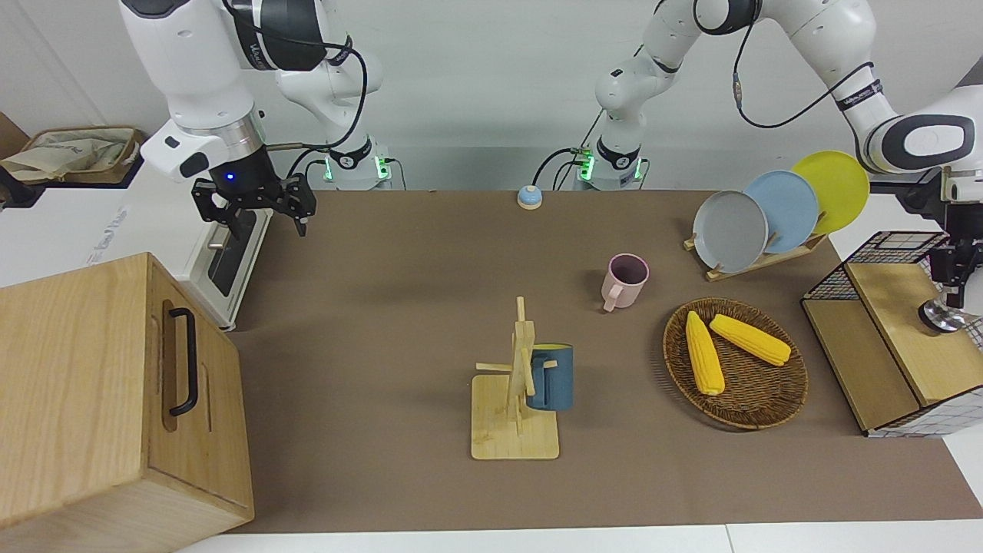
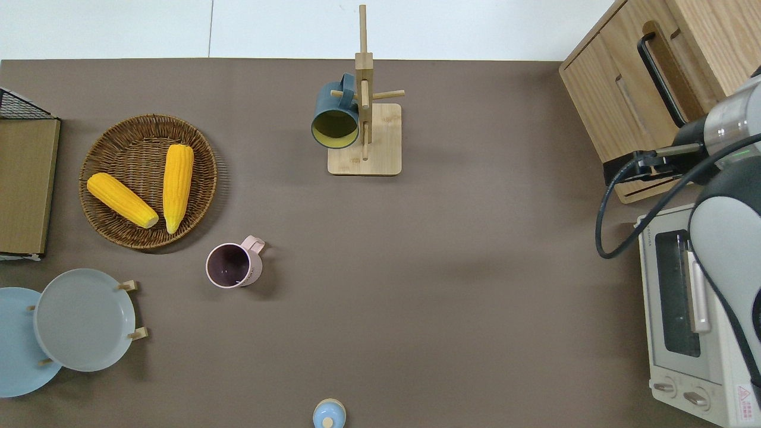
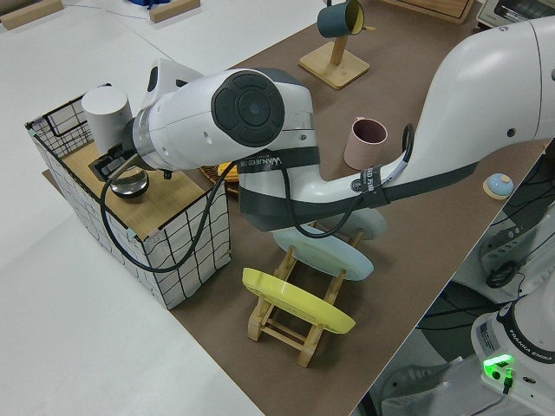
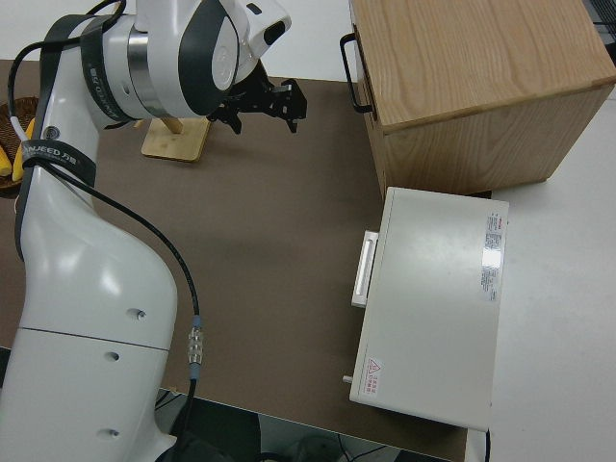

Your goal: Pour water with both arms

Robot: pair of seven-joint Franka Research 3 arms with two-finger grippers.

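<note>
A steel cup [image 1: 943, 315] on the wire crate [image 1: 883, 261] is being reached by the left gripper [image 1: 954, 270], grip unclear; the right gripper [image 1: 253, 207] is being held open, empty. A loose grasp could tip the cup.

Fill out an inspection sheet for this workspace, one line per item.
Surface: brown mat over a white table.
Job's things: pink mug upright on the mat; blue mug hung on the wooden mug tree. No water visible.
Clutter: wicker basket with two corn cobs; plate rack with grey, blue and yellow plates; small bell; toaster oven; wooden cabinet; wire crate with a metal cup.
Grippers: right gripper open, in the air; left gripper at the metal cup, fingers unclear.
Cables: black cables along both arms.
Surroundings: a basket with cloth beyond the toaster oven.
</note>
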